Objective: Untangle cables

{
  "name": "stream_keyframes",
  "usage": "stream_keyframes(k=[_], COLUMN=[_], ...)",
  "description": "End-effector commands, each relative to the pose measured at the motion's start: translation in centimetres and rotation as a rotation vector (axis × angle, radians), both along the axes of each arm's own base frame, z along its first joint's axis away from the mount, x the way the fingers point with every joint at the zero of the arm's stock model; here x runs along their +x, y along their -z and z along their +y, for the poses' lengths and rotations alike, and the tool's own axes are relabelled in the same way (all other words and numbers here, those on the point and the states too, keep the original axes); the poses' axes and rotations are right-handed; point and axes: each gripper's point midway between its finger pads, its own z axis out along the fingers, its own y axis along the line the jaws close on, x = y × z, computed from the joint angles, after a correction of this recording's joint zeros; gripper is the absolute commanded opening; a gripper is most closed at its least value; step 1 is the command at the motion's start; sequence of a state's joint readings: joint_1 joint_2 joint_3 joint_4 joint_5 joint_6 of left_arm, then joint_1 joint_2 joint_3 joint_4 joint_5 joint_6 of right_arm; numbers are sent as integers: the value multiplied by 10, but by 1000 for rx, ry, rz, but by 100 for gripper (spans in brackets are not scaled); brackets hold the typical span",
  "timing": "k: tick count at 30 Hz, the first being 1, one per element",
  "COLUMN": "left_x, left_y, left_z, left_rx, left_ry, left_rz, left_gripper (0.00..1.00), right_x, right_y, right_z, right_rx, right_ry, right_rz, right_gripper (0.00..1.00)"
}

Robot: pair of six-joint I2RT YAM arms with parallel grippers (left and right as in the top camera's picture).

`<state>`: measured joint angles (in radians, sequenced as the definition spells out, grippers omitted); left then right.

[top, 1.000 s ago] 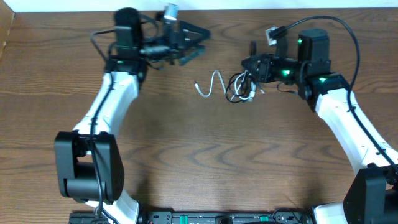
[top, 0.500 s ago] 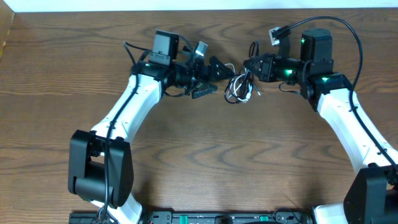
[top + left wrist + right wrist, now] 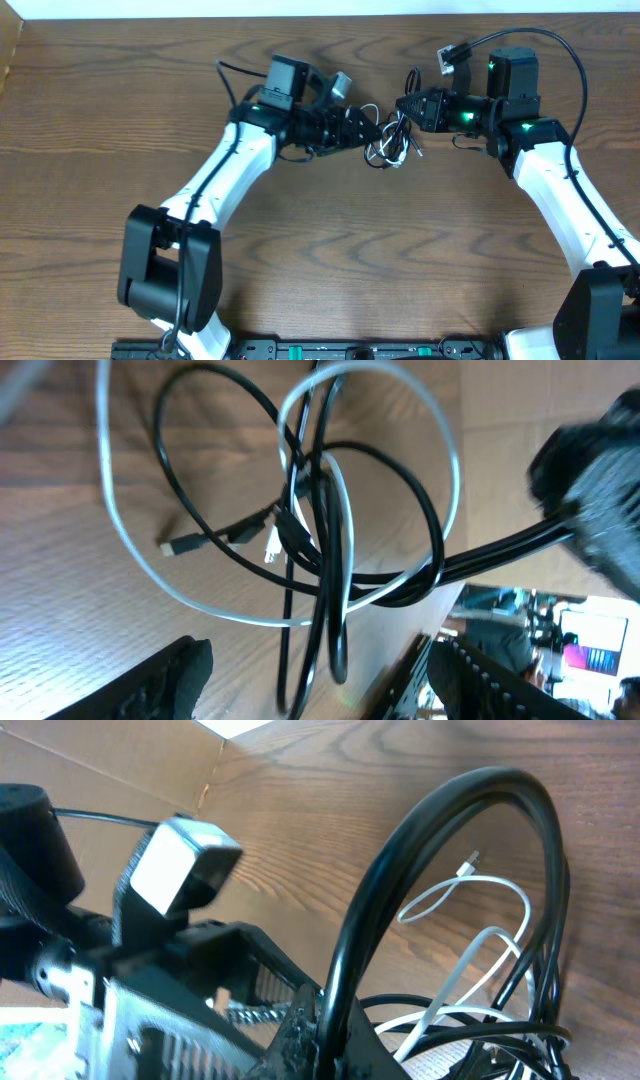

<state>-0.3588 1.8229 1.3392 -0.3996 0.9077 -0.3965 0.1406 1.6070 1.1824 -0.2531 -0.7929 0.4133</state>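
The cables (image 3: 390,146), one white and two black, hang in a tangle from my right gripper, above the back middle of the table. My left gripper (image 3: 372,128) is open at the tangle's left side. In the left wrist view its fingers (image 3: 165,680) stand wide apart with black loops (image 3: 330,610) and the white cable (image 3: 200,598) between and beyond them. My right gripper (image 3: 402,104) is shut on a black cable at the tangle's right top. In the right wrist view the jaws (image 3: 335,1020) pinch a black cable (image 3: 450,805) that arcs upward; the white cable (image 3: 480,945) runs behind it.
The wooden table (image 3: 320,260) spreads in front of the tangle. A cardboard wall (image 3: 8,50) stands at the far left edge. The left wrist's camera box (image 3: 185,870) sits close to my right gripper. Thick black arm wires (image 3: 560,50) loop over the right arm.
My left arm has swung right from the back left to the tangle, jaws now around its loops. The white cable's loose left end no longer shows. My right gripper has barely moved.
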Motion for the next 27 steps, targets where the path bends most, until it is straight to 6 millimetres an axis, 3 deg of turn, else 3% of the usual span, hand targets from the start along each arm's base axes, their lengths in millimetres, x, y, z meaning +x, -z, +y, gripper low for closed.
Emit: stream_keyframes(k=[1, 6, 9, 14, 17, 22, 27], left_x=[-2, 2, 4, 8, 14, 32, 40], left_y=[16, 36, 39, 43, 47, 38, -2], left_z=[-7, -6, -4, 0, 6, 26, 42], left_rx=[40, 92, 107, 135, 169, 174, 124], left_ry=[18, -29, -41, -60, -90, -129, -156], left_rz=[1, 55, 51, 40, 25, -30, -123], left_gripper=[72, 47, 35, 8, 8, 8, 7], right_x=[-5, -5, -7, -9, -8, -18, -32], right_y=[-14, -14, -12, -8, 11, 63, 83], right_z=[0, 0, 0, -1, -14, -73, -110], right_rx=[16, 15, 10, -3, -58, -252, -366], right_ry=[-15, -15, -19, -26, 75, 373, 481], right_rz=[-30, -29, -24, -14, 84, 347, 445], right_gripper=[1, 1, 1, 1, 1, 1, 1])
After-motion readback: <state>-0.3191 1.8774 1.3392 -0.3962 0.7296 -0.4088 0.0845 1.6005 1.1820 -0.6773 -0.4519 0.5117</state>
